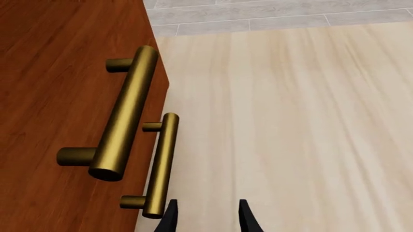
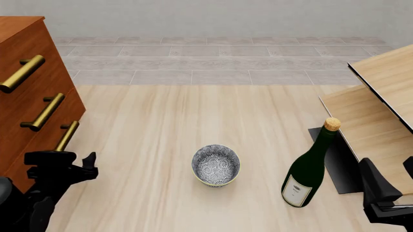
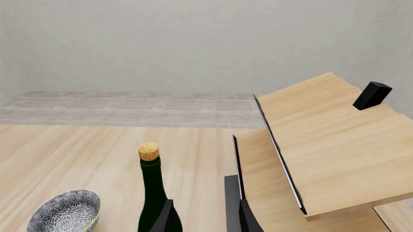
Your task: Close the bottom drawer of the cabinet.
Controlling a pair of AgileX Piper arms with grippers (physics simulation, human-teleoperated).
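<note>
Far left, the cabinet [image 2: 26,96] stands at the table's edge with its 3 brass handles stepping down toward us. The bottom drawer [image 2: 40,147] is the lowest, its handle [image 2: 66,136] nearest the left gripper [image 2: 87,162]. In the front view I cannot tell how far that drawer sticks out.

The left gripper hovers just near of that lowest handle, fingers apart with nothing between them; the left wrist view shows the black fingertips [image 1: 169,217] close beside the small handle [image 1: 160,164], not touching.

To do this well, I'd say forget grasping: set the fingers flat on the drawer face beside the handle and push straight in, along the slide, so it doesn't skew.

Centre table, a patterned bowl [image 2: 215,165] sits well clear of the action. Right of it stands a corked green bottle [image 2: 311,166].

Far right, the right gripper [image 3: 205,215] idles near the light-wood furniture [image 2: 387,87], fingers parted and empty.
</note>
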